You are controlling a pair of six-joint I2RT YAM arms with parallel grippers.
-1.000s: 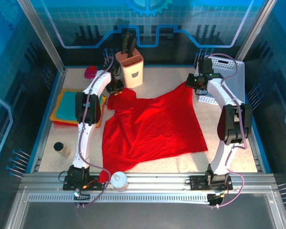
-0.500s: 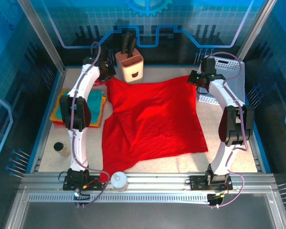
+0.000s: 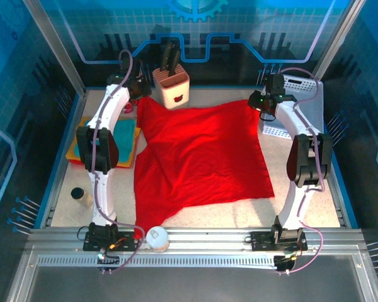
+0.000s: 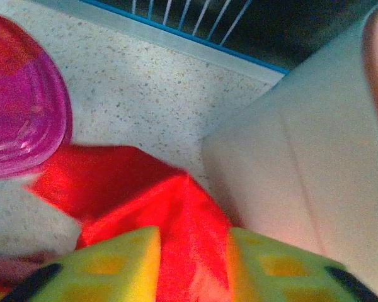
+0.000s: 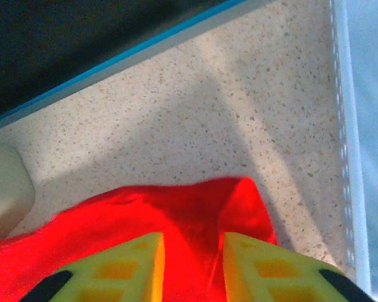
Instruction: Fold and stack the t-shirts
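**Top external view.** The red t-shirt (image 3: pixel 201 157) is spread out and unfolded across the middle of the table (image 3: pixel 239 214). Its two far corners reach toward the knife block (image 3: pixel 173 88) and the white basket (image 3: pixel 302 85). The left gripper (image 3: pixel 138 94) sits at the far-left corner and the right gripper (image 3: pixel 259 104) at the far-right corner. The finger positions are too small to read from here. Beside the left arm rests a stack of folded t-shirts (image 3: pixel 123 135), teal on top with orange and yellow edges below. Judged progress: those shirts are done. The red one is laid out but has no fold yet, and it has yet to be added to the stack.

**Left wrist view.** The left gripper's (image 4: pixel 192 251) yellow-green fingers (image 4: pixel 120 264) stand parted. A ridge of red cloth runs through the gap, apparently not pinched. The shirt corner is in the air above the table between a pink lid (image 4: pixel 19 113) and the knife block, a closeness the overhead view leaves unclear.

**Right wrist view.** The right gripper's (image 5: pixel 192 251) fingers are likewise apart, with the red corner still raised off the table beyond them, just short of the basket wall. Only the two wrist views reveal the finger gaps. Only the overhead view shows the whole spread and the stack.
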